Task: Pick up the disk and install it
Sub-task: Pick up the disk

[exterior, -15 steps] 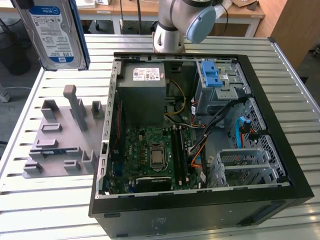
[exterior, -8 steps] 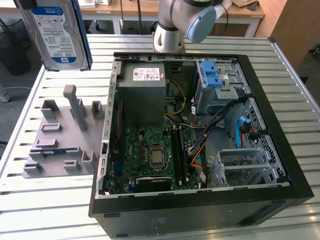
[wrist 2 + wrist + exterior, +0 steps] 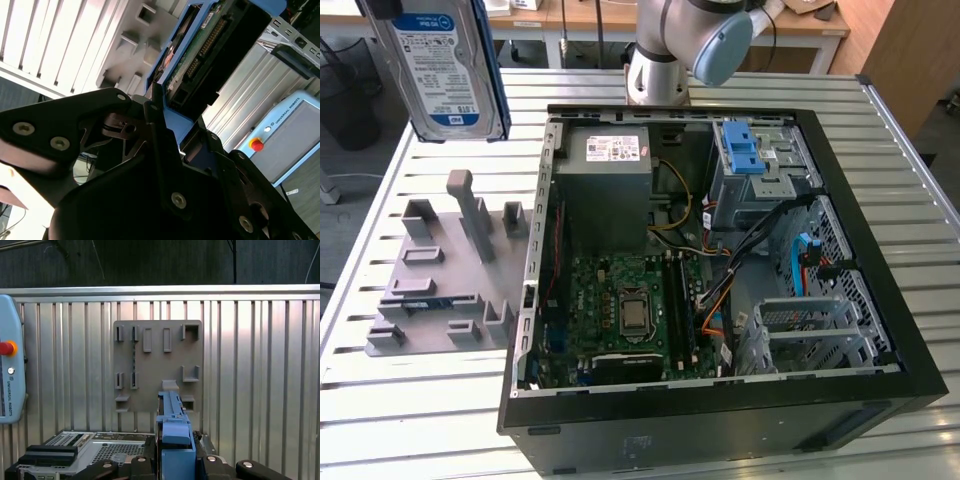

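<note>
hanging high over the grey fixture plate (image 3: 445,270), the disk (image 3: 440,65) is riding in the gripper (image 3: 174,461), whose jaws are pinching tight on its blue carrier bracket (image 3: 175,432); the open computer case (image 3: 720,425) is lying just beside the plate.

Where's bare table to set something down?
Bare table slats between the fixture plate and the near edge, and a strip at the exterior view's right of the computer case. Crowded: inside the case, cables by the drive cage.
</note>
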`<state>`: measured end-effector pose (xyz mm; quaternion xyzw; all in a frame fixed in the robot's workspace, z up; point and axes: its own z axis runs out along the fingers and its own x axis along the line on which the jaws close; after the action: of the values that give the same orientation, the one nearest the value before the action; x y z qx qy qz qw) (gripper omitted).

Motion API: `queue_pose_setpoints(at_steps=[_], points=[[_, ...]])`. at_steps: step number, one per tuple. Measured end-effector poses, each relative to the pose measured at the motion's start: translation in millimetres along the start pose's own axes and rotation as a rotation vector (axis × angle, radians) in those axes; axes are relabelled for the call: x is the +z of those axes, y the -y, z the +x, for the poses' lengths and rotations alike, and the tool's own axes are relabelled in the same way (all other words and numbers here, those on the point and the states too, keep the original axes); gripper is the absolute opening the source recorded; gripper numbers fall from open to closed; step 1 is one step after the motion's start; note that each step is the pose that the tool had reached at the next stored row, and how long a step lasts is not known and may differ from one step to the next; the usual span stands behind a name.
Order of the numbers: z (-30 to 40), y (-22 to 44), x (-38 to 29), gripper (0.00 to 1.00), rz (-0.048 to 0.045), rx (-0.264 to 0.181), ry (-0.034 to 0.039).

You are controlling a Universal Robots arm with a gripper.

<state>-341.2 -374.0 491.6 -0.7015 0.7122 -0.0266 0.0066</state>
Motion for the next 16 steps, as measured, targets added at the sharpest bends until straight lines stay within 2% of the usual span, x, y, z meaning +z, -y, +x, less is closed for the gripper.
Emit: queue_pose_setpoints(at_steps=[16], points=[[0.3,12.8,0.6,0.36,0.0000,0.000,0.0000]])
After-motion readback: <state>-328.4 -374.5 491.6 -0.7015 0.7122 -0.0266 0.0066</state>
